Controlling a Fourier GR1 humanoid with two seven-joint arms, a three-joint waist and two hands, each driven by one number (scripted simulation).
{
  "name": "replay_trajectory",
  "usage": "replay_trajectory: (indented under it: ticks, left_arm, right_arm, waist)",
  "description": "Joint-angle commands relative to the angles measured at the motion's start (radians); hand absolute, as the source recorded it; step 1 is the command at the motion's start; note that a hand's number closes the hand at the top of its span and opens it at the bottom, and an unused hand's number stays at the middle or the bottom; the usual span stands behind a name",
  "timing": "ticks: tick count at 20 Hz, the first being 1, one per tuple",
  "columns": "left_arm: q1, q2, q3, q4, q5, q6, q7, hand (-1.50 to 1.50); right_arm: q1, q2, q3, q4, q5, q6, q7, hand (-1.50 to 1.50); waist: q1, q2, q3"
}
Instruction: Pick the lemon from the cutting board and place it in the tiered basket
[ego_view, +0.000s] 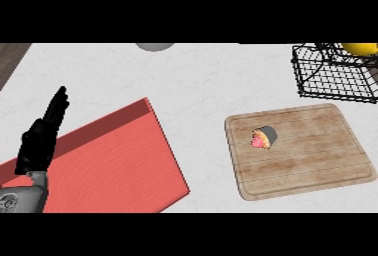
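Note:
The yellow lemon (359, 48) lies in the black wire tiered basket (325, 82) at the top right, partly cut off by the view's upper edge. The wooden cutting board (310, 160) sits right of centre and carries only a small cupcake-like item (263, 138) with pink and orange colours and a grey wrapper. My left hand (43, 135) stands at the left edge, fingers straight and pointing up, held over the red open box. My right hand does not show.
A red open box stands at the lower left of the white counter. A grey rounded object (155, 46) peeks in at the top middle. A dark wooden strip (11, 57) runs along the top-left corner.

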Motion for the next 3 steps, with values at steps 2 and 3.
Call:
replay_trajectory:
  ticks: [2, 3]
  left_arm:
    - [-0.034, -0.023, -0.011, 0.044, -0.017, 0.007, -0.003, 0.00]
    - [-0.005, 0.006, 0.007, 0.020, 0.000, -0.015, -0.006, 0.00]
  right_arm:
    - [0.139, -0.121, -0.106, 0.032, -0.110, 0.128, -0.136, -1.50]
    - [0.204, -0.126, -0.127, 0.045, -0.128, 0.133, -0.184, -1.50]
  waist:
    - [-0.009, 0.007, -0.005]
    - [-0.006, 0.006, -0.005]
